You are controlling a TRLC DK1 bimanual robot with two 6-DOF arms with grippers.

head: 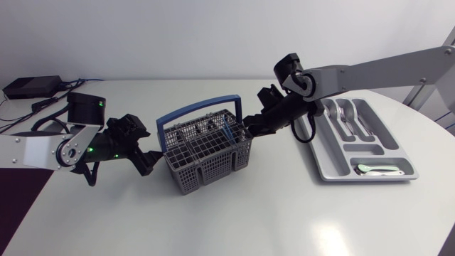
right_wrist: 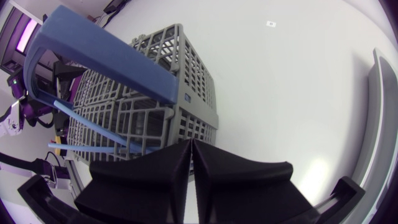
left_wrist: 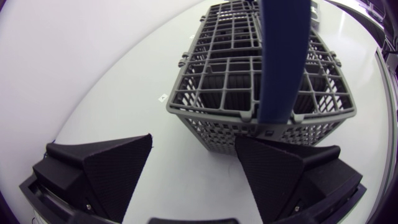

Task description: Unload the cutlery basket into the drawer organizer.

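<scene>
A grey cutlery basket (head: 206, 153) (blue handle arched over it) sits just ahead of the left gripper (left_wrist: 193, 140), fingers apart, while the right gripper (right_wrist: 191, 148), fingers pressed together, is at its opposite end, with the drawer organizer (head: 330, 162) beside it.

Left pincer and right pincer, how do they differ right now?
The left pincer is open, its fingers wide apart; the right pincer is shut, its fingers pressed together. The left pincer sits by one end of the cutlery basket; the right pincer is at about the same height by the opposite end. Both are matte black with wedge-shaped fingers, and neither visibly holds cutlery.
</scene>
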